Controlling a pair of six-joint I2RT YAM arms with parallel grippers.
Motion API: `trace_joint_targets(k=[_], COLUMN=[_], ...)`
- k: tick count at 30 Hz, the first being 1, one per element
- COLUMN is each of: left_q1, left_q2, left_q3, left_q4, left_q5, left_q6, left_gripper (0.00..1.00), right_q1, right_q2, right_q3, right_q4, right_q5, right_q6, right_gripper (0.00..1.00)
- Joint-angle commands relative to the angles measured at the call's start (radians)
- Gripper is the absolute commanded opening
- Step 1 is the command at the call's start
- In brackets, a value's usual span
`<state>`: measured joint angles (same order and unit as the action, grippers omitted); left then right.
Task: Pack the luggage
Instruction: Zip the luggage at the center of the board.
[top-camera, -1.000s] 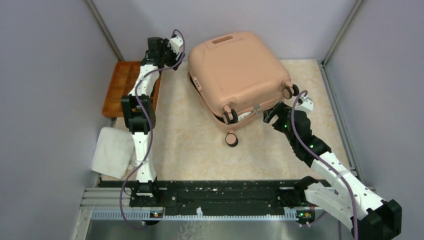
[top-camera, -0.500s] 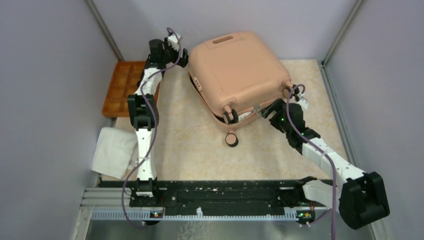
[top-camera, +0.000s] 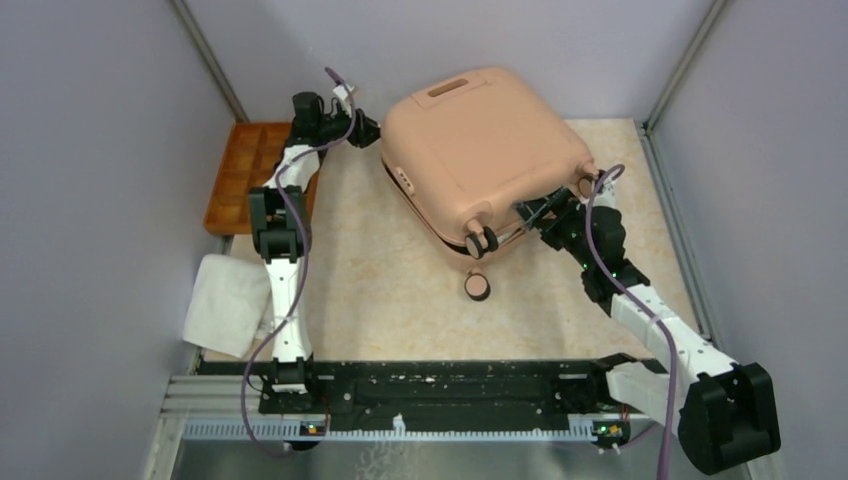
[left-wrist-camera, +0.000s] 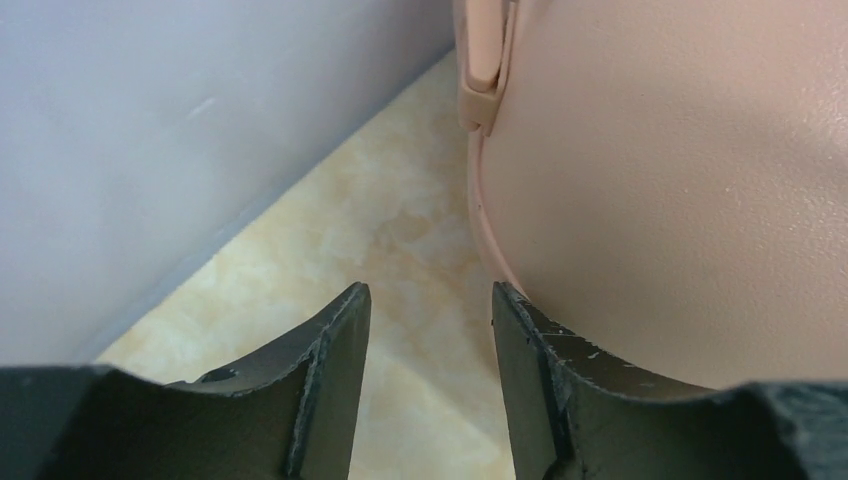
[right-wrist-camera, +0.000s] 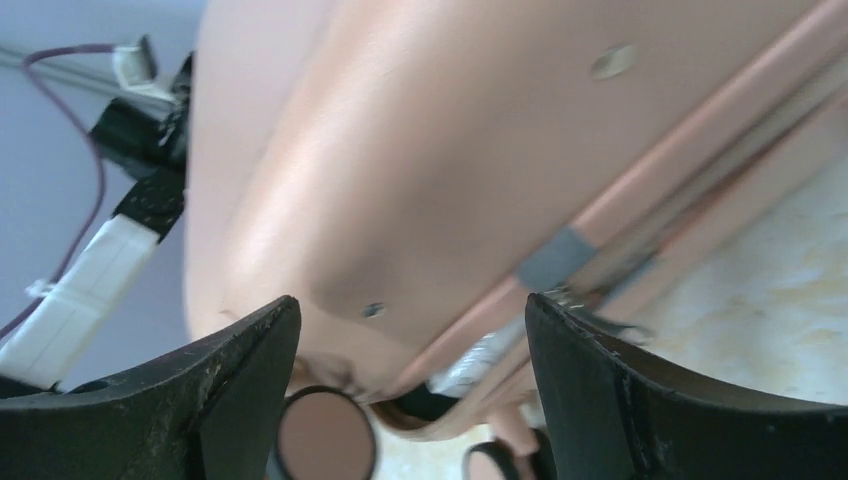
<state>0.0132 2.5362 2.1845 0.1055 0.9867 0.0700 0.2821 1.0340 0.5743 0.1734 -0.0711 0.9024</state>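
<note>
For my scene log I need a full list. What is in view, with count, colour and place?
suitcase: one, peach-pink, far middle of table
tray: one, orange, far left
cloth: one, white, near left edge
wheel: one, black and pink, on table in front of suitcase
table: one, beige
left gripper: black, open, at suitcase's far left corner
right gripper: black, open, at suitcase's near right edge

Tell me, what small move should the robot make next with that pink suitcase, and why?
Probably ease the open right claw forward to the seam of the peach-pink hard-shell suitcase. Its halves lie almost shut, yet a gap shows near the wheels; the left claw, also open, sits at the far corner.
</note>
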Motion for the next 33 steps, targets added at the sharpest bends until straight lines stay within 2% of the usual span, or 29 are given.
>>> trace_joint_targets(k=[1, 4, 8, 11, 15, 22, 26, 33], left_q1=[-0.117, -0.112, -0.108, -0.109, -0.122, -0.169, -0.185, -0.188], left_q2=[-0.185, -0.284, -0.330, -0.342, -0.362, -0.457, -0.527, -0.565], left_q3=[-0.164, -0.316, -0.362, -0.393, -0.422, -0.476, -0.526, -0.502], left_q4=[-0.127, 0.003, -0.059, -0.054, -0.010, -0.002, 0.003, -0.052], left_q5=[0.291, 0.316, 0.331, 0.343, 0.367, 0.381, 0.384, 0.403], left_q6=[0.110, 0.038, 0.084, 0.108, 0.067, 0.080, 0.090, 0.092], left_gripper=[0.56, 0.55, 0.54, 0.50, 0.47, 0.45, 0.44, 0.43], right_q1=[0.047, 0.070, 0.083, 0.083, 0.076, -0.018, -0.034, -0.040], right_q2=[-0.029, -0.013, -0.002, -0.042, -0.097, -0.062, -0.101, -0.236], right_q3=[-0.053, -0.088, -0.078, -0.115, -0.136, 0.027, 0.094, 0.016], right_q4=[0.064, 0.157, 0.146, 0.131, 0.137, 0.183, 0.113, 0.047], right_q5=[-0.099, -0.194, -0.354, -0.417, -0.407, -0.446, -0.442, -0.408], right_q6=[0.088, 0.158, 0.155, 0.167, 0.181, 0.210, 0.193, 0.205], right_gripper=[0.82, 0.81, 0.82, 0.84, 0.84, 0.83, 0.83, 0.81])
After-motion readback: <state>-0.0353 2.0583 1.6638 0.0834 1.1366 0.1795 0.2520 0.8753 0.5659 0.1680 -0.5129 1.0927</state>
